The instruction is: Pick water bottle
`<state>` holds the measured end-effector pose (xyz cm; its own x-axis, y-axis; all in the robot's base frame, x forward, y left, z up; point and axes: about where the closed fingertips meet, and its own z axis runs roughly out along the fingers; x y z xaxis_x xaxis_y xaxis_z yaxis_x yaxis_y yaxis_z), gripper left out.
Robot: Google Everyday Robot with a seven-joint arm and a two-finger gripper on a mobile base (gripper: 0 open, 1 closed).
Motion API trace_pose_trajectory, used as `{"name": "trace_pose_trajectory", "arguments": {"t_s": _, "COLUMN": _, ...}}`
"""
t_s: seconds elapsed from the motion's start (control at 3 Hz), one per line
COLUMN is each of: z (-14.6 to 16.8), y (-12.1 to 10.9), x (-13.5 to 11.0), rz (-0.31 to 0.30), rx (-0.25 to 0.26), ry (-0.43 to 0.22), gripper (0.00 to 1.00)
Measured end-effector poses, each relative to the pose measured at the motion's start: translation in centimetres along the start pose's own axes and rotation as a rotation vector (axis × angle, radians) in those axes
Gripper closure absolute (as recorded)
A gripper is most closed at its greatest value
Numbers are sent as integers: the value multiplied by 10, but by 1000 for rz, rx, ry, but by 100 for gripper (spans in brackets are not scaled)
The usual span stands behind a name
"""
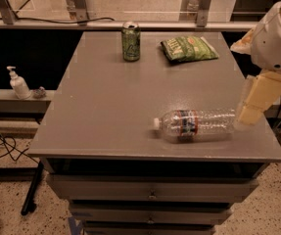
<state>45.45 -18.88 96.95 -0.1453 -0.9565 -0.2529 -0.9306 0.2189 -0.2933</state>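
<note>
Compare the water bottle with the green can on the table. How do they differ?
Pose: the water bottle lies on its side; the can stands upright. Look: the bottle is clear plastic, the can green. Place: the bottle is near the front edge, with the gripper at its base end; the can is near the far edge. Both rest on the table.

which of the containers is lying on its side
The water bottle, flat on the table with the gripper at its base end; the green can and pump dispenser stand upright.
</note>
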Motion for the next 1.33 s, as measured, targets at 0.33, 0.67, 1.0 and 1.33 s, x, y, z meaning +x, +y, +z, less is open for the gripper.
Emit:
{"name": "trace_pose_trajectory", "arguments": {"t_s": 0.33, "z": 0, "y": 0, "x": 0, "rz": 0, "rx": 0, "ry": 0, "gripper": 0}}
{"name": "trace_pose_trajectory", "arguments": {"t_s": 0.67, "z": 10, "y": -8, "x": 2, "rz": -17, "rx": 17, "ry": -26, "gripper": 0}}
{"name": "trace_pose_trajectory", "arguments": {"t_s": 1.0, "z": 38, "y": -7, "x": 5, "rz": -33, "rx": 8, "ry": -49, "gripper": 0}}
{"name": "trace_pose_trajectory", "arguments": {"t_s": 1.33, "z": 72, "y": -2, "x": 11, "rz": -28, "rx": -30, "ry": -55, "gripper": 0}}
